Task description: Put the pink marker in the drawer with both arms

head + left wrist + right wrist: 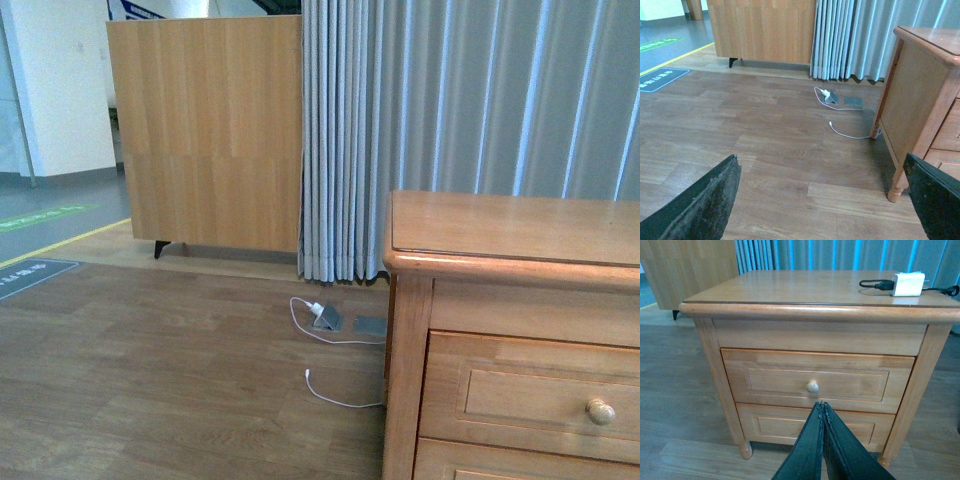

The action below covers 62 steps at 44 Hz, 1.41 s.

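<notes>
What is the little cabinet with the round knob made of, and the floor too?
The honey-coloured two-drawer cabinet looks like varnished wood: grain lines show and its top shines. Its round cream knob may be painted wood or plastic; I can't tell. The brown plank floor looks wood-patterned, perhaps laminate.

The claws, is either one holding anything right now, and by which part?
Nothing is held. The left claw is open over bare floor, and the right claw is shut on nothing, in front of the closed drawer. No marker is in view.
</notes>
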Each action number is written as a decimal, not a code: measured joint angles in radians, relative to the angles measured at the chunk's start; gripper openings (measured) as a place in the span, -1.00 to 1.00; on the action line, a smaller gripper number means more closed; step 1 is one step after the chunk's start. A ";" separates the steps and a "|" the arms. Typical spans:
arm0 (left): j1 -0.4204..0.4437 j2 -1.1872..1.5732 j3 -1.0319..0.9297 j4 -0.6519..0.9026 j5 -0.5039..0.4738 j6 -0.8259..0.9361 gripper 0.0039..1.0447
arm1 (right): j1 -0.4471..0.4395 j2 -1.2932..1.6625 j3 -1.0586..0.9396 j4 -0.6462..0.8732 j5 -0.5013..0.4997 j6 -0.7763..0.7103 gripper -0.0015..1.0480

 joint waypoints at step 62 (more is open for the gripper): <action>0.000 0.000 0.000 0.000 0.000 0.000 0.89 | 0.198 -0.512 0.001 -0.502 0.188 -0.005 -0.93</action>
